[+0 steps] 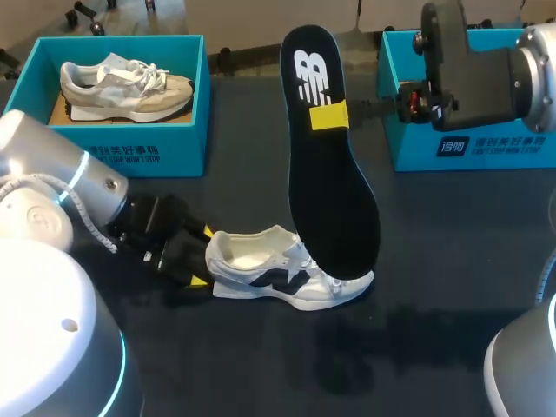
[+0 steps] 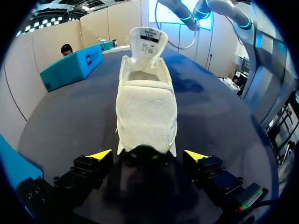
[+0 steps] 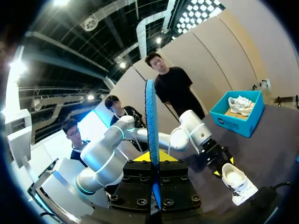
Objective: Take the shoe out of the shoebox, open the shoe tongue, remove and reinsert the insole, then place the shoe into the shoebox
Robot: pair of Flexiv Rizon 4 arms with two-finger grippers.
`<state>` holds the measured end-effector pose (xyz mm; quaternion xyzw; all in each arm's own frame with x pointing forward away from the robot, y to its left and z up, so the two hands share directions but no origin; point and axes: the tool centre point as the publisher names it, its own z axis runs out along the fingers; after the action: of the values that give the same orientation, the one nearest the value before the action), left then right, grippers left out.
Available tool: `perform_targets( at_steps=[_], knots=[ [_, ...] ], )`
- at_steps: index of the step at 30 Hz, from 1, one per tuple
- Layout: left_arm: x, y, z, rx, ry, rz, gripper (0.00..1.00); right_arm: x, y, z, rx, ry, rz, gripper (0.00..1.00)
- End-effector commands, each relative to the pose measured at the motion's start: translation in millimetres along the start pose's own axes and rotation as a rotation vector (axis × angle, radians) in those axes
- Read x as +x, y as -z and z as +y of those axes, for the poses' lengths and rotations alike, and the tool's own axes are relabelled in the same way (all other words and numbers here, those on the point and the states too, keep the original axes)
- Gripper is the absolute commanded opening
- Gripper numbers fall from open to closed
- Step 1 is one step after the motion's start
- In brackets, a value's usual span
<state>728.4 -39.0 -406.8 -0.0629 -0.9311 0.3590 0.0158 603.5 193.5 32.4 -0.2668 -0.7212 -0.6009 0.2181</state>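
a: start with the boxes. what do you have in them?

b: the left shoebox (image 1: 130, 156), upper left of the head view, holds a beige shoe (image 1: 122, 87) standing on its sole. the right shoebox (image 1: 417, 152), upper right, is half hidden behind your right arm, so i can't tell what is inside.

a: and the shoe you're working on?

b: the white shoe (image 1: 287, 278) is out of the box, upright on the dark table (image 1: 434, 261), low in the middle of the frame, toe pointing right. its insole (image 1: 330, 174) is out. your right gripper (image 1: 330, 115) pinches it near the heel end and holds it on end, with the lower end in front of the shoe's forefoot. whether it touches there, i can't tell.

a: your left side?

b: your left gripper (image 1: 202, 256) sits at the heel with its fingers spread, one yellow tip on each side and just clear of the shoe.

a: what do the wrist views add?

b: the left wrist view looks into the white shoe (image 2: 145, 112) from behind the heel. the tongue (image 2: 147, 42) stands pulled up, the pale inside is bare, and the left gripper (image 2: 147, 156) shows the gap on both sides. the right wrist view shows the insole (image 3: 150, 130) edge-on, a thin blue line clamped in the right gripper (image 3: 152, 161). beyond it are the white shoe (image 3: 236, 179) and the left shoebox (image 3: 236, 114).
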Motion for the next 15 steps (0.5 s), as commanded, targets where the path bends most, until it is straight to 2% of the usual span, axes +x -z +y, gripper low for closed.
perform_targets(
  at_steps=[1,3,8,15],
  knots=[
    [5.3,2.1,-10.7,-0.116,-0.004,-0.031,1.00,-0.4,-3.2,0.6,0.001,-0.002,-0.002,0.00],
    [4.3,3.9,-10.2,-0.162,0.001,-0.051,1.00,-0.4,-3.2,0.6,0.001,-0.002,-0.002,0.00],
    [3.0,9.7,-11.3,-0.218,0.007,-0.066,1.00,-0.4,-3.2,0.6,0.001,-0.002,-0.002,0.00],
    [0.5,21.7,-21.1,-0.310,0.000,-0.070,1.00,-0.4,-3.2,0.6,0.001,-0.002,-0.002,0.00]
  ],
)
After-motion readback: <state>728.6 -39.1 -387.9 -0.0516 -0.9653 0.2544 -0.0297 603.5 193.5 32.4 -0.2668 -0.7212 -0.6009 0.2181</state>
